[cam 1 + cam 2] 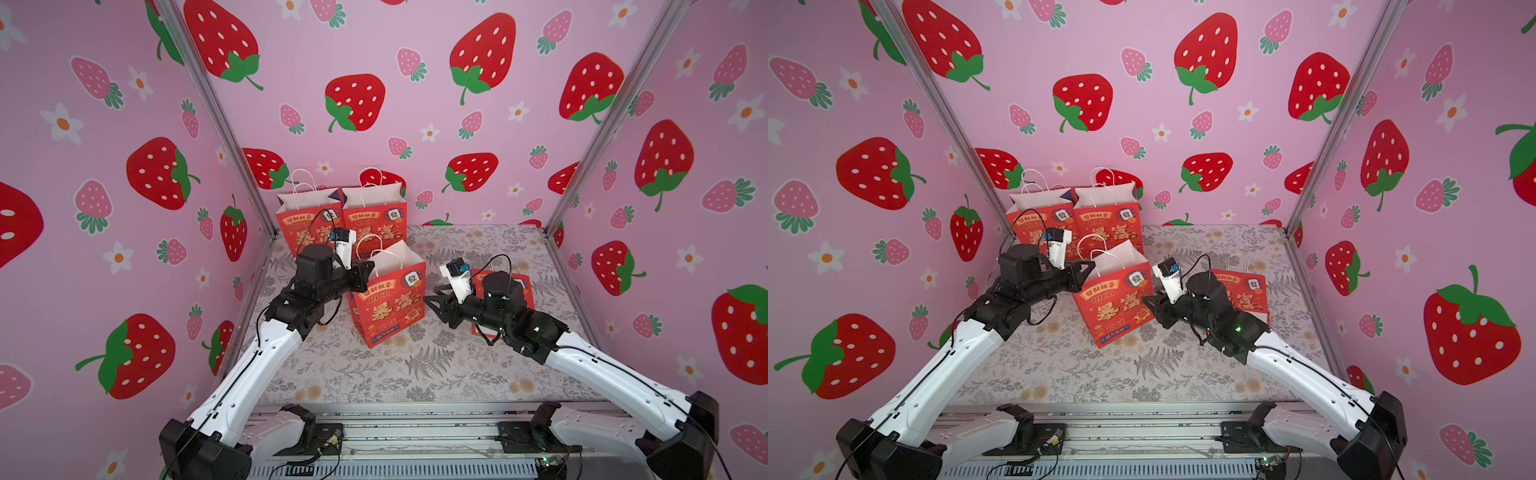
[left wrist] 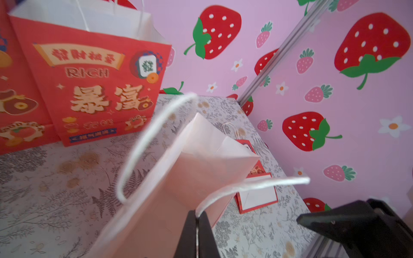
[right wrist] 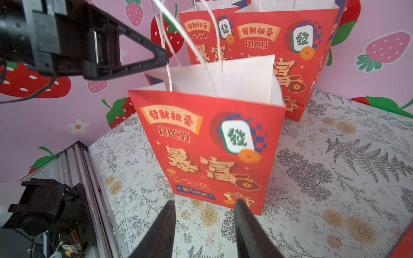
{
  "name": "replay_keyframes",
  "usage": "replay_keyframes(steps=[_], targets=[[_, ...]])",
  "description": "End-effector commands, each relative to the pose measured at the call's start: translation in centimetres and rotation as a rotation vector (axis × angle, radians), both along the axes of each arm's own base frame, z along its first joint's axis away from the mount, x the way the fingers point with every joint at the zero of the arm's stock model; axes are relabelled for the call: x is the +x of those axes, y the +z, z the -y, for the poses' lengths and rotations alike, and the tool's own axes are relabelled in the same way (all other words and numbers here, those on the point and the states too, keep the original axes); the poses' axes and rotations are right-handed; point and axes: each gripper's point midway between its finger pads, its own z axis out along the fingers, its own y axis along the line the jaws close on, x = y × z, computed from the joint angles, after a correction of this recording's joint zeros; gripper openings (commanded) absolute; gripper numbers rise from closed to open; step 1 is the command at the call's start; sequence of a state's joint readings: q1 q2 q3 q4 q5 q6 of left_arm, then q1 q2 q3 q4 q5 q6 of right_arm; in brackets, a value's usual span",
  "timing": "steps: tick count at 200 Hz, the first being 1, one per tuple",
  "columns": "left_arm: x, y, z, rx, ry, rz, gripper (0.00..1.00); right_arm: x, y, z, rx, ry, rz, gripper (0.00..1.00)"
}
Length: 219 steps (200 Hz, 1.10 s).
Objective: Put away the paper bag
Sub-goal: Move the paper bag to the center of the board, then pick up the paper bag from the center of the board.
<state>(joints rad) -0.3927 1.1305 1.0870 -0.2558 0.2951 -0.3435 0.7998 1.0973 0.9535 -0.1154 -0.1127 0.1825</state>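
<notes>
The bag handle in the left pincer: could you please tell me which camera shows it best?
The left wrist view: the handle runs into the shut left pincer. The right wrist view shows it meeting the pincer tip from the side. In both top views it is too small to judge the grip.

Paper bag [image 1: 1115, 301]: stood upright, mouth open, at the centre of the table [image 1: 1100, 374].
Left gripper [image 1: 1089, 267]: closed at the bag's rim, at its 10 o'clock.
Right gripper [image 1: 1147, 300]: held just beside the bag, at its 3 o'clock.
Rear pair of bags [image 1: 1108, 222]: stood side by side at the table's 11 o'clock.
Flat bag [image 1: 1250, 297]: laid at 3 o'clock, partly covered by the right arm.
</notes>
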Motion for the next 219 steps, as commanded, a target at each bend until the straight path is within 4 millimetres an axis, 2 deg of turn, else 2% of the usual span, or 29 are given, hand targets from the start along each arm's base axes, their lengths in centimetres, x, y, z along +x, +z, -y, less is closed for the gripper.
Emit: replay_keyframes(steps=[1, 7, 24, 47, 85, 111, 142, 181, 186, 219], targets=[[-1.2, -0.6, 1.2, 0.031, -0.047, -0.001, 0.00, 0.5, -0.4, 1.6, 0.005, -0.039, -0.025, 0.51], [-1.5, -0.7, 1.4, 0.038, -0.059, -0.001, 0.00, 0.7, -0.6, 2.1, 0.013, -0.038, -0.043, 0.59], [-1.6, -0.7, 1.5, 0.048, -0.070, 0.006, 0.00, 1.2, -0.7, 3.6, 0.071, -0.027, -0.105, 0.71], [-1.8, -0.6, 1.5, 0.047, -0.078, 0.014, 0.00, 0.9, -0.5, 4.9, 0.152, 0.043, -0.156, 0.80], [-2.0, -0.5, 1.3, 0.066, -0.082, 0.028, 0.00, 0.5, -0.9, 4.2, 0.107, 0.144, -0.160, 0.79], [-2.5, -0.2, 1.3, 0.073, -0.095, 0.042, 0.00, 1.8, -1.9, 2.7, 0.082, 0.201, -0.197, 0.77], [-2.7, -0.1, 1.2, 0.080, -0.102, 0.049, 0.00, 3.6, -2.1, 1.2, 0.084, 0.246, -0.208, 0.74], [-2.6, -0.3, 1.2, 0.088, -0.103, 0.047, 0.05, 5.9, -2.2, -0.3, 0.088, 0.266, -0.205, 0.73], [-2.6, -0.3, 1.2, 0.089, -0.104, 0.047, 0.10, 6.2, -2.2, -0.5, 0.090, 0.269, -0.205, 0.72], [-2.6, -0.4, 1.0, 0.099, -0.098, 0.047, 0.15, 6.8, -1.4, -1.5, 0.127, 0.304, -0.202, 0.72]])
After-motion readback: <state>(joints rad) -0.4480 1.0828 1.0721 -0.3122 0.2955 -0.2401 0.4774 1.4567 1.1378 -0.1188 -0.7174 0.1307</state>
